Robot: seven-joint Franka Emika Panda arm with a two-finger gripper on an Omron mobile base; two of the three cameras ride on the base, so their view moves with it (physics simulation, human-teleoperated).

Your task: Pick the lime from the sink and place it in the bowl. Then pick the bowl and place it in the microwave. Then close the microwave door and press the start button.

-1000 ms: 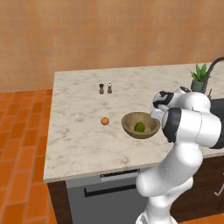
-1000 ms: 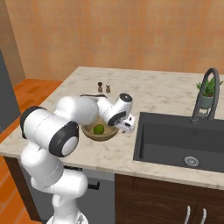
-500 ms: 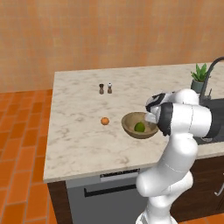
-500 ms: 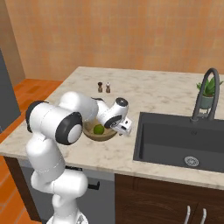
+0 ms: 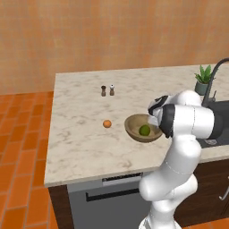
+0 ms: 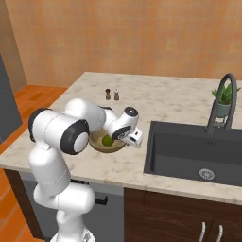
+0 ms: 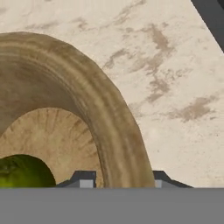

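The wooden bowl (image 5: 134, 127) stands on the marble counter just left of the sink (image 6: 189, 151). The green lime (image 5: 144, 130) lies inside it and also shows low in the bowl in the hand view (image 7: 22, 173). My gripper (image 6: 125, 141) is down at the bowl's sink-side rim. In the hand view the gripper (image 7: 120, 181) straddles that rim (image 7: 109, 118), one fingertip (image 7: 83, 179) inside and one outside, both close against the wood. The microwave and its door are out of view.
A small orange fruit (image 5: 107, 124) lies left of the bowl. Two shakers (image 5: 107, 90) stand farther back. The arched faucet (image 6: 221, 97) and a potted plant (image 5: 204, 78) sit behind the sink. The counter's front edge runs close below the bowl.
The hand has come down onto the bowl's rim and the jaws have closed in from wide open. The bowl has stayed in place; the lime has shifted slightly toward the gripper inside it.
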